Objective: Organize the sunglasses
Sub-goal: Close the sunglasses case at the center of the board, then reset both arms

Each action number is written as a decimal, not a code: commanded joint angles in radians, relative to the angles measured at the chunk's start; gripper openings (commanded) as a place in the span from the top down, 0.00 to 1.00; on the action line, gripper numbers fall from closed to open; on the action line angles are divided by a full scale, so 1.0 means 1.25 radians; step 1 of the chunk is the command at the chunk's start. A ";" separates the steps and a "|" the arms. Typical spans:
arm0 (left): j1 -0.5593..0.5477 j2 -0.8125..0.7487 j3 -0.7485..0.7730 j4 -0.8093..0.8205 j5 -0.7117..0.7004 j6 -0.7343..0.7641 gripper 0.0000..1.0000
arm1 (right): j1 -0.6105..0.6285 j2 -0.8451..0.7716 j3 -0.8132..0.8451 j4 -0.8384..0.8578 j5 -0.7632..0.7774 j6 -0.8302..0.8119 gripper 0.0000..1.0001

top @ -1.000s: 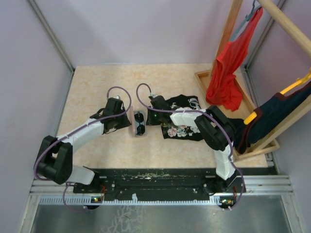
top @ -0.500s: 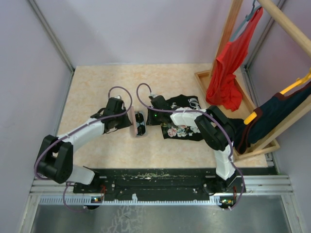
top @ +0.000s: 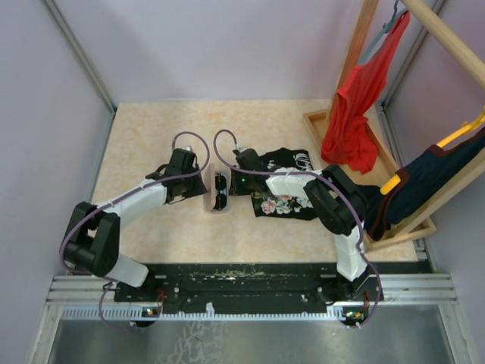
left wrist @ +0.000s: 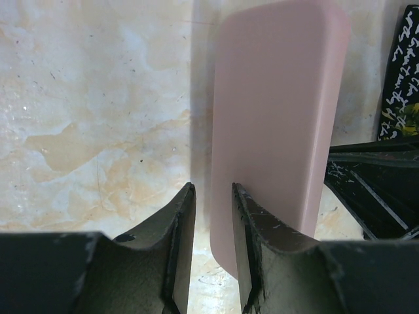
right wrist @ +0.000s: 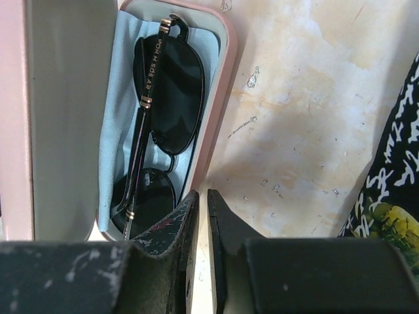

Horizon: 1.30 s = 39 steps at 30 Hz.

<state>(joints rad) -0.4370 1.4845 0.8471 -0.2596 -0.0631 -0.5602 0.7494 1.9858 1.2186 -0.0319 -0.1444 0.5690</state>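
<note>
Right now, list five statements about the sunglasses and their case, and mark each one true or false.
1. The sunglasses lie inside the pink case. True.
2. Its lid is shut. False: it stands open.
3. A light-blue cloth lies under the sunglasses. True.
4. The left gripper holds the sunglasses. False: nothing sits between its fingers.
5. The red garment lies in the case. False: it hangs from the wooden rack.

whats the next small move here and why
Probably push the left gripper against the raised pink lid to swing it shut. The dark wire-framed sunglasses already lie folded on the light-blue cloth inside the open pink oblong case, and the left gripper sits by the lid's outer face.
</note>
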 commanded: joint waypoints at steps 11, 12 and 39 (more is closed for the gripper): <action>-0.035 0.044 0.026 0.056 0.066 -0.008 0.64 | 0.023 0.022 0.022 0.071 -0.067 0.020 0.88; -0.035 0.045 0.026 0.057 0.067 -0.007 0.64 | 0.023 0.021 0.022 0.070 -0.067 0.021 0.88; -0.034 -0.323 0.002 0.048 -0.024 0.121 0.41 | 0.010 -0.353 -0.108 0.104 0.044 -0.170 0.81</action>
<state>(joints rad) -0.4801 1.1782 0.8597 -0.2379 -0.0677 -0.4877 0.7670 1.7142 1.0714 0.0296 -0.0887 0.4923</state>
